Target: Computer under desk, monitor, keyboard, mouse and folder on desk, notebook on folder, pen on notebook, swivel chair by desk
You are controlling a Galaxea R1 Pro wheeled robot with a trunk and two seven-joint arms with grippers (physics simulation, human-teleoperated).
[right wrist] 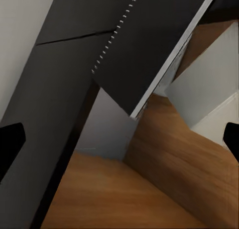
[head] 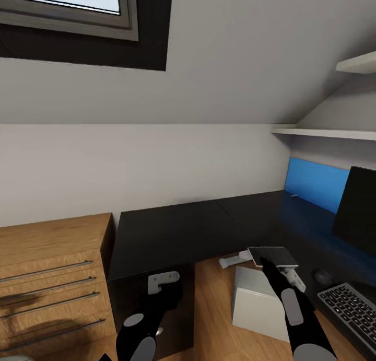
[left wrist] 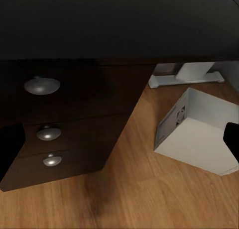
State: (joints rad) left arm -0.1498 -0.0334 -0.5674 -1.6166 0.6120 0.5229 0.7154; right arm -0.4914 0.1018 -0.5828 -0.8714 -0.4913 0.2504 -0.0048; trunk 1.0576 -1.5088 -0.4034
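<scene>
The black desk point(head: 172, 235) runs along the wall and turns toward me on the right. At its inner corner the thin grey notebook point(head: 272, 255) sticks out over the floor, and my right gripper point(head: 269, 269) is just above it, fingers spread wide. The notebook point(right wrist: 144, 50) also appears close up in the right wrist view. A bright blue panel point(head: 316, 186) stands against the wall beside the monitor point(head: 360, 217). The keyboard point(head: 351, 310) and a dark mouse point(head: 322, 276) lie on the desk. The grey computer point(head: 258, 303) sits on the floor. My open left gripper point(head: 159, 298) faces the drawer pedestal point(left wrist: 59, 124).
A light wood cabinet point(head: 52, 277) with bar handles stands left of the desk. White desk feet point(left wrist: 184, 77) rest on the wood floor near the computer point(left wrist: 199, 134). Two wall shelves point(head: 324, 134) hang above the desk's right end, and a sloped ceiling with a window point(head: 62, 6) is overhead.
</scene>
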